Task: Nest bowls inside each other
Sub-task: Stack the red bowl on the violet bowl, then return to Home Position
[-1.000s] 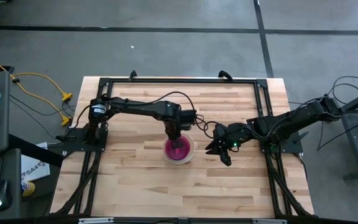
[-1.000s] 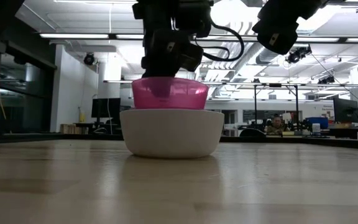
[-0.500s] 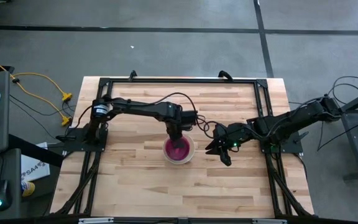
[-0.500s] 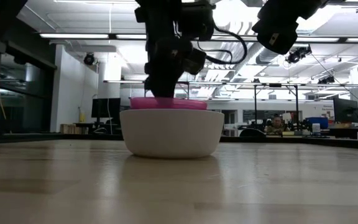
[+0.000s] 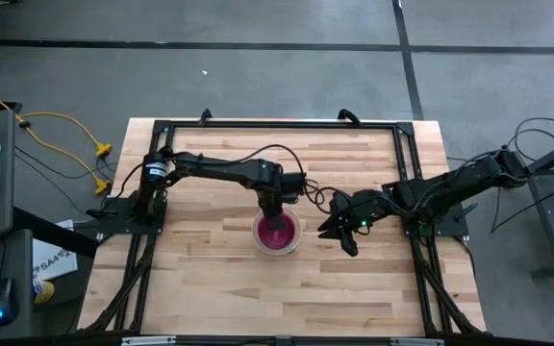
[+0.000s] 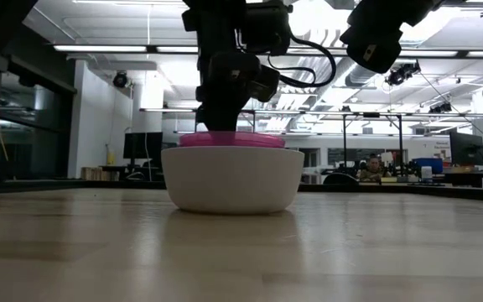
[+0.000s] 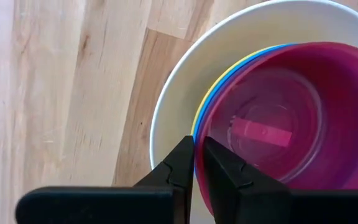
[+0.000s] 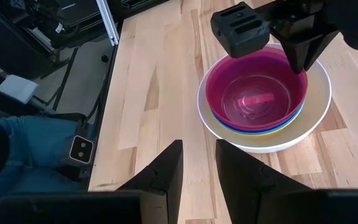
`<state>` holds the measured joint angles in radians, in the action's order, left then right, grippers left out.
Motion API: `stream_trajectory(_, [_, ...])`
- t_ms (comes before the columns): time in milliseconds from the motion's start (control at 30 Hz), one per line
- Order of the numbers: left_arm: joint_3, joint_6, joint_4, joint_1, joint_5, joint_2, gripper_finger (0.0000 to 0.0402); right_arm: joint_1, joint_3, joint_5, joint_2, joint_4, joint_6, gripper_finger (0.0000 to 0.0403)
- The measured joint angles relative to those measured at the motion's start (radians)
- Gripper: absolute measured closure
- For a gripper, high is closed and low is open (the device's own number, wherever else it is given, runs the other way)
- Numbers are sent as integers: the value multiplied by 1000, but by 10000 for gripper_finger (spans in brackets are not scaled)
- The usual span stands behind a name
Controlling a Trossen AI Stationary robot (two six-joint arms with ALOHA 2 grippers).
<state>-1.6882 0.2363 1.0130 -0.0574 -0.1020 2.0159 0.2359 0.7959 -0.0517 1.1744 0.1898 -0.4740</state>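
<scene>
Standing here watching, the tabletop [image 5: 210, 288] has just the one stack mid-way across: white bowl [image 6: 231, 178] on the outside, then yellow [image 7: 199, 118] and blue [image 7: 211, 99] rims peeking out, with the pink bowl [image 8: 253, 93] on top. These look like light, stiff, slick plastic, so pinching a thin rim is the only sensible hold. The left gripper [image 7: 195, 163] sits at the pink rim, fingers only slightly parted, and I can't tell if it's let go. The right gripper [image 8: 199, 163] hangs open nearby, empty. Versus a second ago: pink bowl was held up above the white one, now it's lowered in, its rim still a little above the white rim.
</scene>
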Motion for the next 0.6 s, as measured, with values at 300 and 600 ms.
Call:
stream_trajectory(300, [2, -3, -5, 6, 6, -15, 368, 0, 0, 0, 0, 0, 0, 314])
stream_trajectory(600, [1, -4, 11, 27, 45, -59, 368, 0, 0, 0, 0, -8, 0, 314])
